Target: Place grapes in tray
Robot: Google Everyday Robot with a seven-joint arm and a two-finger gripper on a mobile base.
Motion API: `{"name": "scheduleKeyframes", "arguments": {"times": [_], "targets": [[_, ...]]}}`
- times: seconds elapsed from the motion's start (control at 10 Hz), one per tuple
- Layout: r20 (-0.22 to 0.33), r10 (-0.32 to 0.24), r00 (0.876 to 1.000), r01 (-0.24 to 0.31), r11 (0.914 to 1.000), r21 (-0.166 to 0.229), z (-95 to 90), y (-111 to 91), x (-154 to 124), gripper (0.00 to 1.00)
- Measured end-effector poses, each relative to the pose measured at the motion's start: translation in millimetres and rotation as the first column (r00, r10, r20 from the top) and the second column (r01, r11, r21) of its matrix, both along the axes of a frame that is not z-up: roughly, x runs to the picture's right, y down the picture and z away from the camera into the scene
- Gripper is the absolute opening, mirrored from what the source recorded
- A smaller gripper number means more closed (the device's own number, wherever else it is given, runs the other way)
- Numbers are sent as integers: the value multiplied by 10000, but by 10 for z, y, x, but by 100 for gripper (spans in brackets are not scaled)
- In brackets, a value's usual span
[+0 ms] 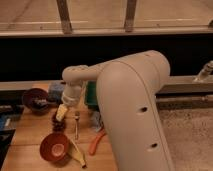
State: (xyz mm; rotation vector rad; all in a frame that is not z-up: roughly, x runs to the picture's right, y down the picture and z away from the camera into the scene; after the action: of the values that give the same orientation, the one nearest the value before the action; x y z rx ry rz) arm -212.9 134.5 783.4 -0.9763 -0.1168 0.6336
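Observation:
The grapes [57, 123], a small dark red-purple bunch, lie on the wooden table left of the fork [76, 126], partly covered by my gripper. My gripper [62, 113], with pale yellowish fingers, hangs right above the bunch, pointing down, open, with the grapes still resting on the table. The green tray [90, 95] shows only as a narrow strip behind the white arm [130, 105], which hides the rest of it.
A red-brown bowl [54, 146] sits near the front, a banana [78, 156] beside it. An orange carrot [97, 143] lies right of the fork. A dark bowl [34, 98] and a blue object [56, 90] stand at the back left. The table's left edge [17, 132] is close.

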Motion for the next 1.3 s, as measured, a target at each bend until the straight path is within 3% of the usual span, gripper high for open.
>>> {"name": "scheduleKeyframes", "arguments": {"times": [0.2,0.4,0.6,0.9,1.3], "targets": [[583,-77,9983,71,9999,107,-67,55,-123,72],[549,-72,9985,68,9999,78,-62,54,-108,72],[330,-470,9983,473,9988,-86,11,134,-215,72],[-159,-1232,9923,1227,9920,-306,313,311,-642,72],[-1112,-1979,9739,1939,9800,-458,565,469,-671,72]]}}
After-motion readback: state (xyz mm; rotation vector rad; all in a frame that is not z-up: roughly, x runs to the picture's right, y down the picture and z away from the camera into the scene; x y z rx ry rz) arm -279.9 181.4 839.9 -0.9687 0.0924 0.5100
